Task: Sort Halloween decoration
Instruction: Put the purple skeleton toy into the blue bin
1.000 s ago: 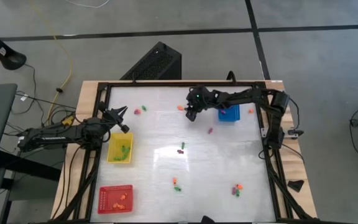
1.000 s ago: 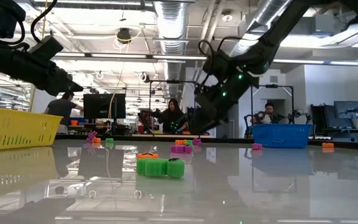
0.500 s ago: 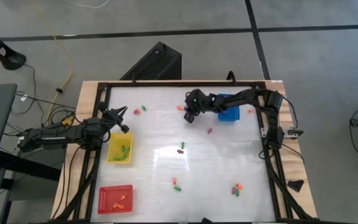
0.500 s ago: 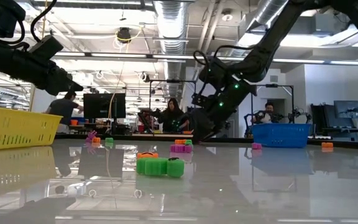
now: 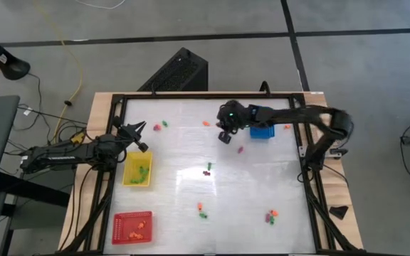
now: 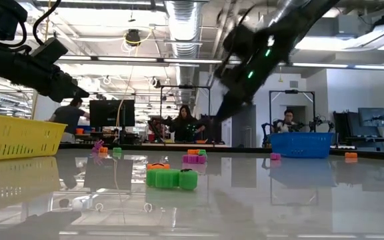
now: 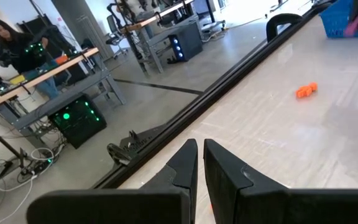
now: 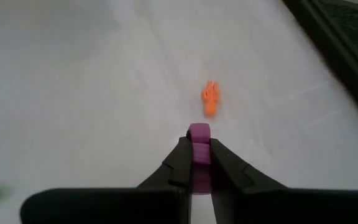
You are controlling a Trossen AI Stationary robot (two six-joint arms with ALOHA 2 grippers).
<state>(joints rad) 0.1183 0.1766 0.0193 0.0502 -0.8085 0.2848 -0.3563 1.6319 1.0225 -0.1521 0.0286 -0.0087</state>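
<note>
Two fingers of the right gripper (image 8: pixel 199 163) pinch a purple piece (image 8: pixel 198 149), lifted above the table (image 5: pixel 191 149). Left gripper (image 7: pixel 197 163) closed, empty, near the yellow tray (image 5: pixel 128 171).

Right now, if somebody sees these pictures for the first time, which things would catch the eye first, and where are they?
The right gripper stands out first: raised above the far side of the table, beside the blue tray, it is shut on a purple piece. Next come the bright yellow tray and red tray along the left edge. Small orange, green and purple pieces lie scattered over the white table.
</note>
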